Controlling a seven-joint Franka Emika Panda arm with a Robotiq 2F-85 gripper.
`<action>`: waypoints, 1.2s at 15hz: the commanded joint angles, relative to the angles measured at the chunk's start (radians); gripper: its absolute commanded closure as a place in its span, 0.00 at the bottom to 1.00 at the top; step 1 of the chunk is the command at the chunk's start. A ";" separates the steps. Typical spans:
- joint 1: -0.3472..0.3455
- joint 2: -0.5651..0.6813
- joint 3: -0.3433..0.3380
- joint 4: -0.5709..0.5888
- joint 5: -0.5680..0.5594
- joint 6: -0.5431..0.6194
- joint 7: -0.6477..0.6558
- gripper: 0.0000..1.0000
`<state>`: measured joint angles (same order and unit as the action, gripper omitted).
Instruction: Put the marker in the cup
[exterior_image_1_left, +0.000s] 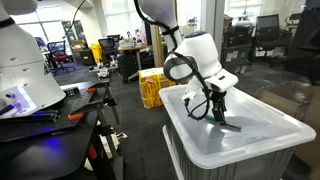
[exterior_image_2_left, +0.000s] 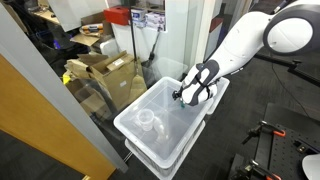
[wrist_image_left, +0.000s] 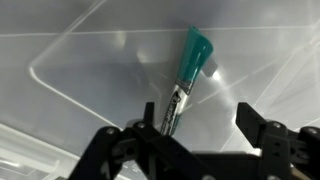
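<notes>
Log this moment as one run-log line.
gripper: open, over marker | marker: lying on bin lid, ungripped | cup: in bin under lid, apart from marker | task: not done

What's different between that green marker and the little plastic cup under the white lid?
The marker is slim and teal-green with a darker end; the cup is round, wider and translucent whitish. The marker lies flat. The marker sits just below the open gripper; the cup stands apart, farther along. The marker rests on the white bin lid, the cup under it.
</notes>
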<state>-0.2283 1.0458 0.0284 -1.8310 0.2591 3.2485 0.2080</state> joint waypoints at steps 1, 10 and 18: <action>0.036 0.024 -0.037 0.041 0.029 -0.024 0.041 0.20; 0.052 0.049 -0.056 0.074 0.031 -0.030 0.059 0.93; 0.141 0.009 -0.104 0.026 0.028 0.044 0.052 0.95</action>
<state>-0.1514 1.0863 -0.0339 -1.7754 0.2666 3.2570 0.2440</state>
